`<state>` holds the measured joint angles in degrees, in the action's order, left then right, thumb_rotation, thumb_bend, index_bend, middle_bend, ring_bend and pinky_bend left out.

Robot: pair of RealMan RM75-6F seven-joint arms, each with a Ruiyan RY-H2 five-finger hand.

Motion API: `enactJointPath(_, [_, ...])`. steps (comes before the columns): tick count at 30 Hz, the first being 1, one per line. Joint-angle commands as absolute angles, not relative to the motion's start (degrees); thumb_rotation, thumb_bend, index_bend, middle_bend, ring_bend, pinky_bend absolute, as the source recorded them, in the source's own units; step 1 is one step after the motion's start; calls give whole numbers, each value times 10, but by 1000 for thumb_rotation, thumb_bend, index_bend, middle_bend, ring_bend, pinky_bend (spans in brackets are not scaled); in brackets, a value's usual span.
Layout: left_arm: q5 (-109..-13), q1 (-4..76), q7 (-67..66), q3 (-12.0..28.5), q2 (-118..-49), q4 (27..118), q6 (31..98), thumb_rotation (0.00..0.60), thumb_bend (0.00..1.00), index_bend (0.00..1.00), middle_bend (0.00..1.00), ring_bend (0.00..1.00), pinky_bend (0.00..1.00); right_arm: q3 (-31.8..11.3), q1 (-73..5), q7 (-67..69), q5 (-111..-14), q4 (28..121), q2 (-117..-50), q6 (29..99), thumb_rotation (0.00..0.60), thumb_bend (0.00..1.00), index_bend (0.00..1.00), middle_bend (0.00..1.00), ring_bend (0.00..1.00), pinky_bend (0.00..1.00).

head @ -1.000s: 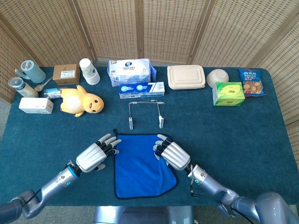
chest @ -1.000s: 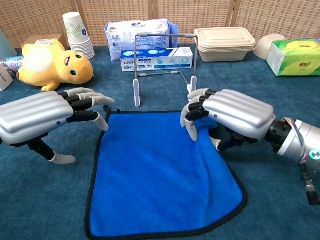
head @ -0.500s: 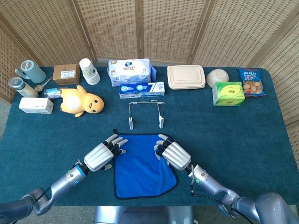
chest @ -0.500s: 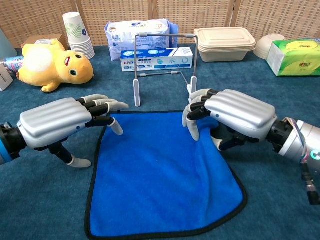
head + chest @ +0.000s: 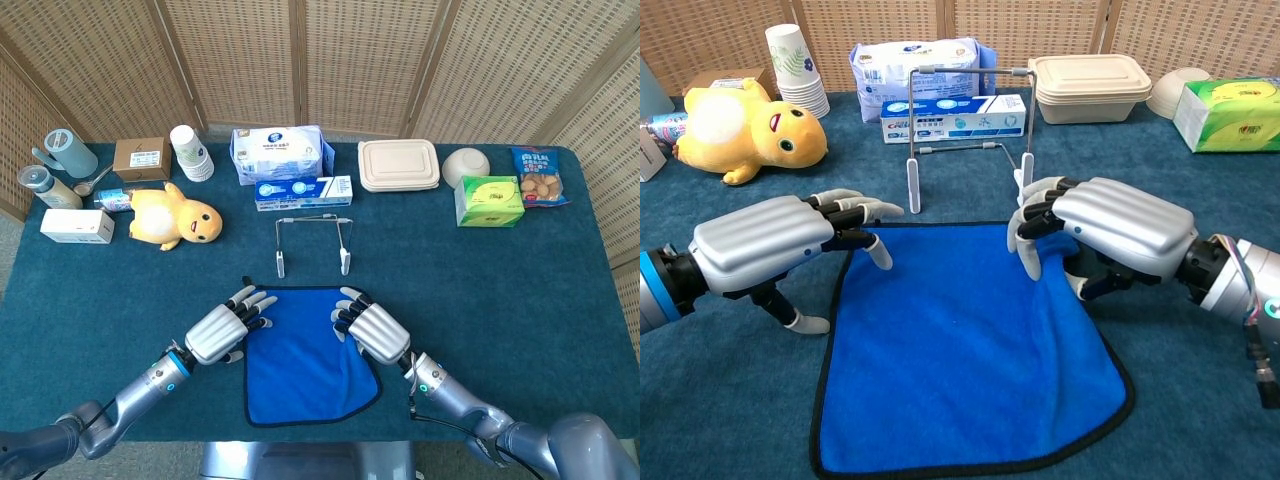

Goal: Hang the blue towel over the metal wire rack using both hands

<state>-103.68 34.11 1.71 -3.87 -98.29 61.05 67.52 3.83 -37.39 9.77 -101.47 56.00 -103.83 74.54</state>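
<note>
The blue towel (image 5: 970,350) lies flat on the tabletop (image 5: 500,290) but for its raised far right corner, just in front of the wire rack (image 5: 970,130), which stands upright. My left hand (image 5: 780,240) hovers at the towel's far left corner, fingers apart, gripping nothing. My right hand (image 5: 1100,235) sits over the far right corner with its fingertips (image 5: 1028,262) down on the cloth; I cannot tell whether they have pinched it. Beyond the rack is a toothpaste box (image 5: 955,117).
</note>
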Motion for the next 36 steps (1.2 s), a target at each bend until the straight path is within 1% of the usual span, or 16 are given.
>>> enactJointPath(1, [-1036, 342, 18, -40, -982, 613, 678, 600, 344, 296, 63, 0, 13, 38, -374, 98, -1015, 560, -1038, 746, 600, 472, 716, 388, 272, 163])
enactJointPath(9, [-1029, 345, 16, -45, -981, 616, 677, 600, 387, 295, 64, 0, 14, 38, -373, 100, -1014, 560, -1039, 746, 600, 471, 713, 388, 272, 165])
enactJointPath(15, [-1023, 350, 17, -46, -989, 612, 669, 600, 401, 295, 65, 0, 14, 37, -371, 102, -1012, 559, -1038, 745, 600, 473, 711, 389, 273, 165])
enactJointPath(21, [-1016, 356, 21, -45, -1005, 602, 661, 600, 441, 295, 72, 0, 16, 35, -371, 102, -1010, 560, -1037, 745, 600, 473, 710, 390, 272, 165])
enactJointPath(27, [-1012, 363, 26, -44, -1019, 593, 656, 600, 538, 302, 92, 0, 22, 32, -371, 99, -1010, 565, -1034, 747, 600, 472, 710, 393, 272, 165])
enactJointPath(32, [-1008, 365, 29, -44, -1027, 588, 655, 600, 578, 310, 106, 2, 22, 31, -370, 97, -1009, 569, -1032, 749, 600, 473, 709, 394, 273, 166])
enactJointPath(36, [-1006, 367, 30, -44, -1033, 583, 654, 600, 666, 328, 124, 13, 30, 30, -369, 96, -1008, 571, -1030, 750, 600, 473, 711, 395, 273, 167])
